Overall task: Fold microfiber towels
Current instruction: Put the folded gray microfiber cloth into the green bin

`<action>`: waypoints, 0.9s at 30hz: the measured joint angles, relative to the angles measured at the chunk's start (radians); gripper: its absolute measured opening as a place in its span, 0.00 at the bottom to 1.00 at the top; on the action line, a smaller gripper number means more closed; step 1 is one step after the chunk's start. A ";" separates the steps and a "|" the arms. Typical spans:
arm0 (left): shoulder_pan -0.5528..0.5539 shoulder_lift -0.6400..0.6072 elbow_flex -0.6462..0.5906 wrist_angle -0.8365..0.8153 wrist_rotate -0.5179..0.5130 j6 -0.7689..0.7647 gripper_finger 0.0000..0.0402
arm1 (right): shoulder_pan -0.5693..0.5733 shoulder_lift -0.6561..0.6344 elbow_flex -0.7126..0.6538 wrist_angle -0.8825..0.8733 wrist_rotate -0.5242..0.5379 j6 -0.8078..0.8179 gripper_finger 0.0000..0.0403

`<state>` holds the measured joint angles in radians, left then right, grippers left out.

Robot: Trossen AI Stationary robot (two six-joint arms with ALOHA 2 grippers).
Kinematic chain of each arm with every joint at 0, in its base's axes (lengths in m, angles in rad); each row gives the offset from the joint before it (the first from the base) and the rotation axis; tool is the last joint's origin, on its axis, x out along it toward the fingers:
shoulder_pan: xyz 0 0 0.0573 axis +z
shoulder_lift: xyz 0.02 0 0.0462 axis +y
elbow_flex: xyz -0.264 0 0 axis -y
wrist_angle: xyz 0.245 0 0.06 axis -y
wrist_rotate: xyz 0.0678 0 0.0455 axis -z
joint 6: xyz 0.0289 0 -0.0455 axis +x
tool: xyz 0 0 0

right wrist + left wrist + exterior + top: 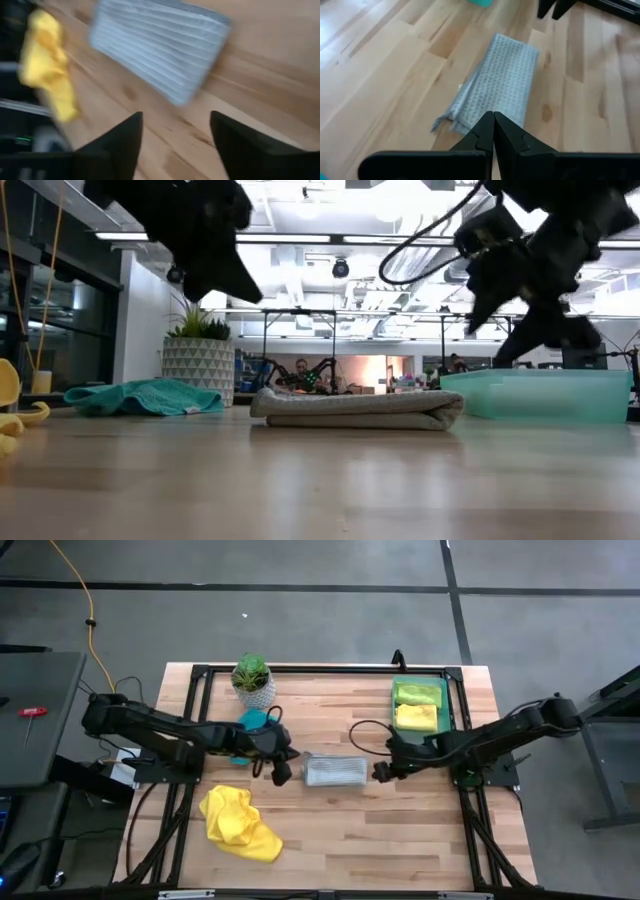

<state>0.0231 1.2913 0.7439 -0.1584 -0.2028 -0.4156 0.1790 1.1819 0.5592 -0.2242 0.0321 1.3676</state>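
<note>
A grey-white towel (335,771) lies folded into a flat strip at the table's middle, its underside on the wood; it also shows in the low view (356,408). My left gripper (281,772) is shut just left of it and raised above the table, touching nothing (493,131). My right gripper (383,771) is open just right of the towel, also raised (175,135). A crumpled yellow towel (238,823) lies near the front left. A teal towel (255,720) lies by the plant. Folded lime green (418,693) and yellow (416,717) towels rest in the tray.
A potted plant (252,679) stands at the far left of the table. A translucent green tray (445,700) sits at the far right. Bare wood lies along the near edge, right of the yellow towel. A black frame rims the table.
</note>
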 joint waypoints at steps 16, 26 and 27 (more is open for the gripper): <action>-0.012 -0.031 0.000 -0.019 -0.029 -0.109 0.00 | -0.017 0.271 -0.122 0.416 0.105 0.195 0.72; -0.012 -0.031 0.000 -0.018 -0.029 -0.111 0.00 | -0.019 0.394 -0.086 0.546 0.139 0.274 0.72; -0.012 -0.031 0.000 -0.017 -0.029 -0.106 0.00 | -0.022 0.402 -0.078 0.546 0.139 0.274 0.72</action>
<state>0.0113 1.2602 0.7441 -0.1753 -0.2317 -0.5218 0.1573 1.5836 0.4812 0.3222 0.1713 1.6421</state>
